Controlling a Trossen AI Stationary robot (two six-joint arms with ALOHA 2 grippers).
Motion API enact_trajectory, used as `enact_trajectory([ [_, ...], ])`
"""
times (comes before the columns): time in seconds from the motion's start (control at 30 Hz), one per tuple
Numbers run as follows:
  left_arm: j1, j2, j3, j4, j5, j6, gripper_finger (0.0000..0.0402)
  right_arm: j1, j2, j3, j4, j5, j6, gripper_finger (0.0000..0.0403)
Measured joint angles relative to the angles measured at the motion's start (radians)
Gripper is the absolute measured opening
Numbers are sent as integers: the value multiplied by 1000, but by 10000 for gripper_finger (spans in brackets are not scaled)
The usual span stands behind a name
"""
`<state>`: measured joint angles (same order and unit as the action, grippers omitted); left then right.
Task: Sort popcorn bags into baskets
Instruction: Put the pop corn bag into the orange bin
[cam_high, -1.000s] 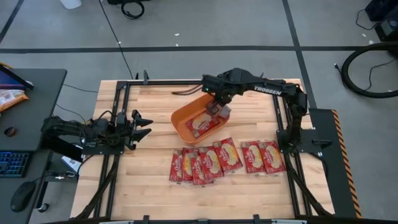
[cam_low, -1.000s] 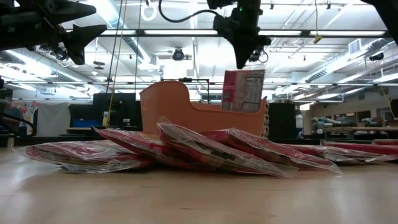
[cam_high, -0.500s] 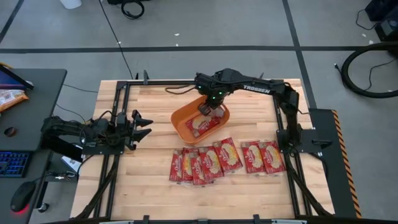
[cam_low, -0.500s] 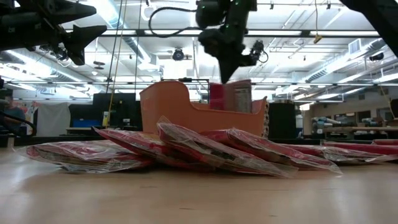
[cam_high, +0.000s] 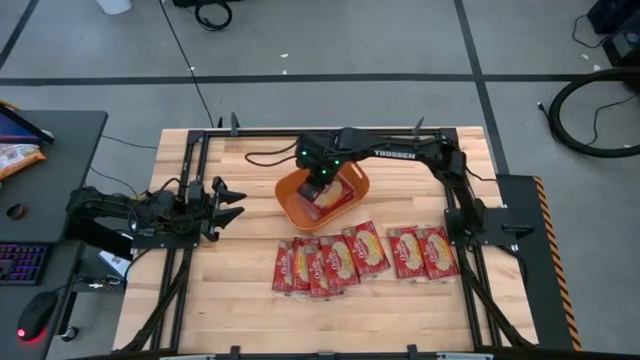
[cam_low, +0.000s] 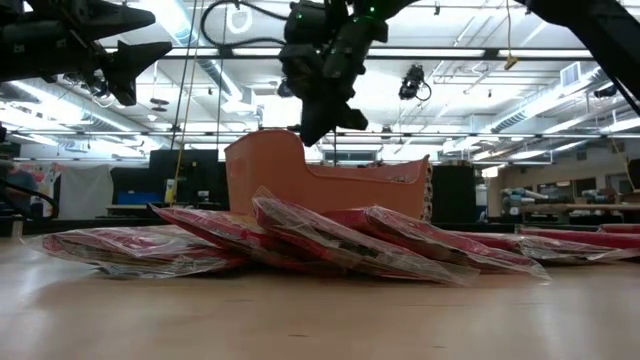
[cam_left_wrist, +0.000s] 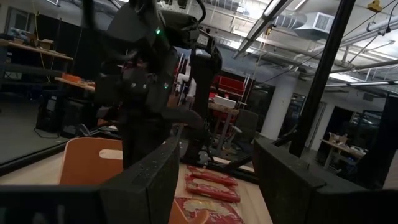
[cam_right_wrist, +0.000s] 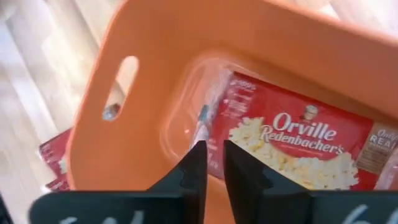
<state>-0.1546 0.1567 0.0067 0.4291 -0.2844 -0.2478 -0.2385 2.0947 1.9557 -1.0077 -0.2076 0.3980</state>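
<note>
The orange basket (cam_high: 296, 200) stands at the table's middle, toward the far side. My right gripper (cam_high: 320, 181) hangs over the basket's left end, its tip about level with the rim (cam_low: 312, 132), fingers nearly together on a red popcorn bag (cam_right_wrist: 292, 146) that lies face up inside. Another bag lies under it. Several more red bags (cam_high: 330, 262) overlap flat on the near part of the table, and two (cam_high: 423, 250) lie to their right. My left gripper (cam_high: 232, 199) waits open and raised near the table's left edge. My right gripper comes from above, pointing down into the basket. Its fingers (cam_right_wrist: 198, 163) stand on either side of the bag's clear-wrapped end (cam_right_wrist: 203, 121), with a narrow gap between them. The fingertips hide the exact place of contact. The rest of the bag lies flat on another red bag in the basket.
Black frame rails (cam_high: 190, 180) run along the table's left and right sides. A dark side desk (cam_high: 50, 180) stands left of the table with a keyboard, a mouse and an orange and white snack bag (cam_high: 15, 158). Bare wood shows in the near left part (cam_high: 230, 290).
My right gripper has moved toward the table's left across the basket, from its right end to its left end, and has come down. The bag, which hung upright below the fingers above the rim, has dropped into the basket and now lies flat.
</note>
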Motion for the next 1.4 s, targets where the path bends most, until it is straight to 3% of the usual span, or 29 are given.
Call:
enact_trajectory([
  [0.2,0,0,0,-2,0,0,205,37,-47,0,-89,-33,-77,102],
  [0.53,0,0,0,-17,0,-2,205,354,-56,-40,-200,407,-51,109],
  [0.7,0,0,0,-18,0,-20,205,488,-56,-126,-263,503,89,110],
  [0.87,0,0,0,-25,0,-29,205,591,-59,-217,-453,514,321,110],
  [1.03,0,0,0,-25,0,-29,205,664,-61,-324,-566,412,487,124],
  [1.27,0,0,0,-28,0,-29,205,719,-106,-536,-553,228,653,155],
  [1.4,0,0,0,-34,0,-29,205,725,-197,-671,-472,201,777,156],
])
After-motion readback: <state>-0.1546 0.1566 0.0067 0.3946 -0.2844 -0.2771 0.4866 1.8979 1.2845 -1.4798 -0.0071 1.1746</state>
